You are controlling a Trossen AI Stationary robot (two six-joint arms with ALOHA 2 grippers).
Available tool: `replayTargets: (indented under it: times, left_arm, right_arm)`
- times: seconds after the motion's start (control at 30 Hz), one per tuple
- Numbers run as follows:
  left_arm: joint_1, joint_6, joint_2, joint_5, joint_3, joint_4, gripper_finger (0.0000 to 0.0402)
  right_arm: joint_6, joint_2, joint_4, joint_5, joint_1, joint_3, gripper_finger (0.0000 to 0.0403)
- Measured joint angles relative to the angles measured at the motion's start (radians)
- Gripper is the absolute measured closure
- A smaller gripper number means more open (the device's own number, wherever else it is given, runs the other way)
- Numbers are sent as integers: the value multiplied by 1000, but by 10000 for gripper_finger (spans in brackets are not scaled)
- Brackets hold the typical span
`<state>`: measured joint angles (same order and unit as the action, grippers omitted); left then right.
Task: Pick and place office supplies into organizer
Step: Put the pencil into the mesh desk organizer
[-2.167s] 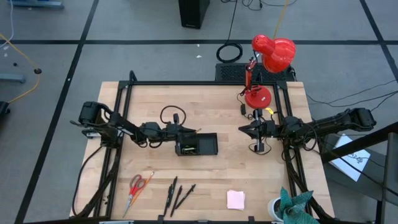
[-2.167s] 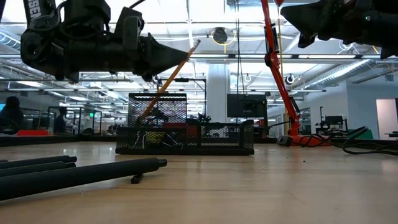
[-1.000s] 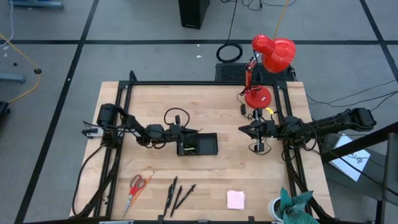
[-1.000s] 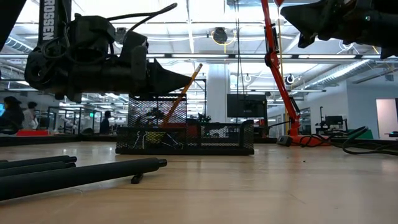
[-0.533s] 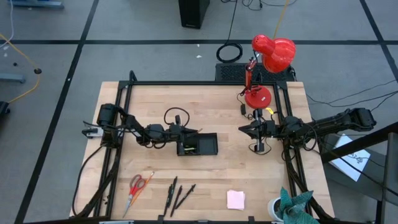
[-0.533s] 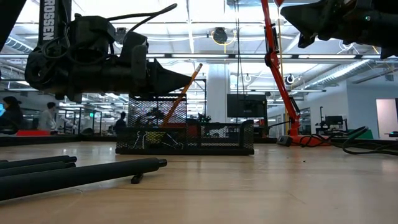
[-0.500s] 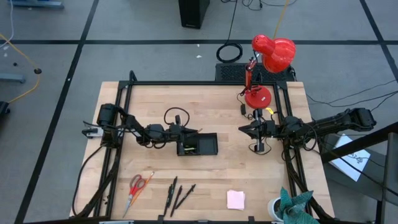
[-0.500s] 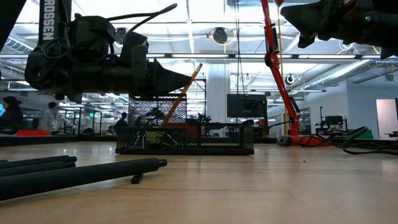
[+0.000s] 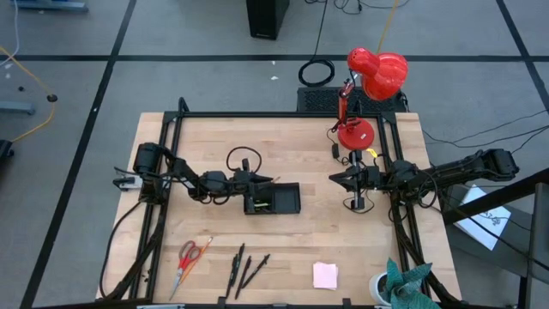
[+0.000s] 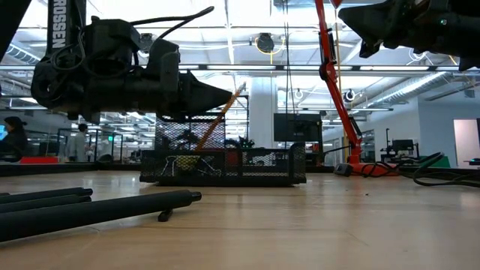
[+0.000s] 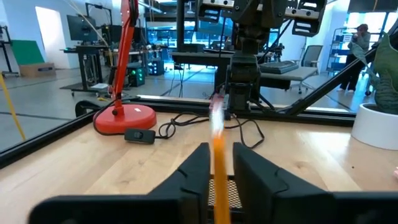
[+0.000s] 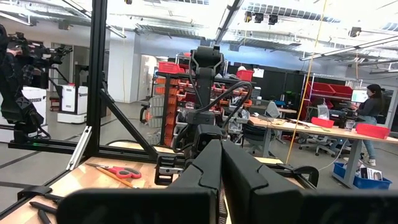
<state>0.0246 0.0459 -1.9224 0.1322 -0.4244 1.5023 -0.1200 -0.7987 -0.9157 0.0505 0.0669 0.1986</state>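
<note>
the left gripper hovers at the nine o'clock end of the organizer, which sits near the table's centre. the orange pencil leans tip-down in the taller compartment, its upper end slanting toward two o'clock in the low view. from the left wrist view the pencil stands between the fingers, which are only narrowly apart; i cannot tell whether they pinch it or have just let go. this looks like the release step of placing the pencil. the next move, as i judge it, calls for widening the fingers fully and lifting straight away so the pencil is not dragged out.

down at seven o'clock on the table lie the red-handled scissors, then the thin black pens at six, and the pale pink square note pad at five, all still to be collected.

at three o'clock the right gripper waits, closed and empty, beside the red desk lamp.
</note>
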Motion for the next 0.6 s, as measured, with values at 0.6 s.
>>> replayTargets:
  times: [0.6]
  left_arm:
    - [66, -45, 357, 29, 4, -346, 279]
  right_arm:
    - [0, 0, 0, 0, 0, 0, 399]
